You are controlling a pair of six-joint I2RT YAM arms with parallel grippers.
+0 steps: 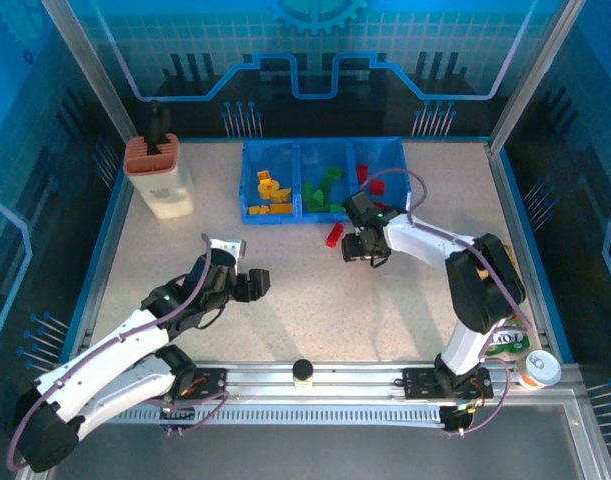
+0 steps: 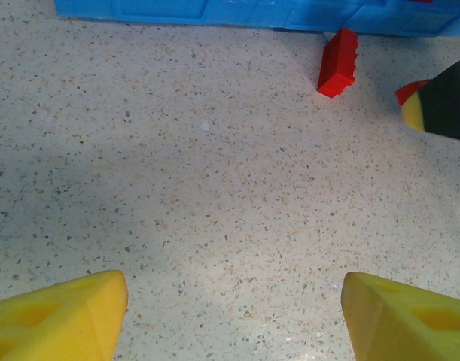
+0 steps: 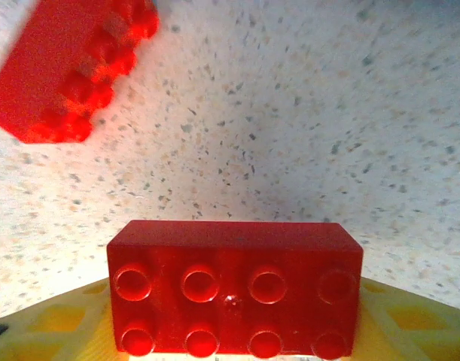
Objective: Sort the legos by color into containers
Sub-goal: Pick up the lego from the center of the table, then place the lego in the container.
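Observation:
The blue bin [image 1: 247,180] stands at the back middle, with yellow legos [image 1: 271,190] in its left compartment, green legos [image 1: 325,188] in the middle and red legos [image 1: 369,180] in the right. In front of it my right gripper [image 1: 365,245] is shut on a red lego [image 3: 235,297], which lies studs-up across the yellow fingers [image 3: 418,323]. A second red lego [image 1: 333,235] [image 3: 68,71] [image 2: 338,63] lies loose on the table just left of that gripper. My left gripper [image 1: 250,285] [image 2: 235,312] stands open over bare table, nothing between its fingers [image 2: 64,316].
A cream holder with a rust-red top [image 1: 160,175] stands at the back left. A cup [image 1: 538,368] and a packet [image 1: 505,343] sit by the right arm's base. The bin's front wall [image 2: 214,11] runs along the far side in the left wrist view.

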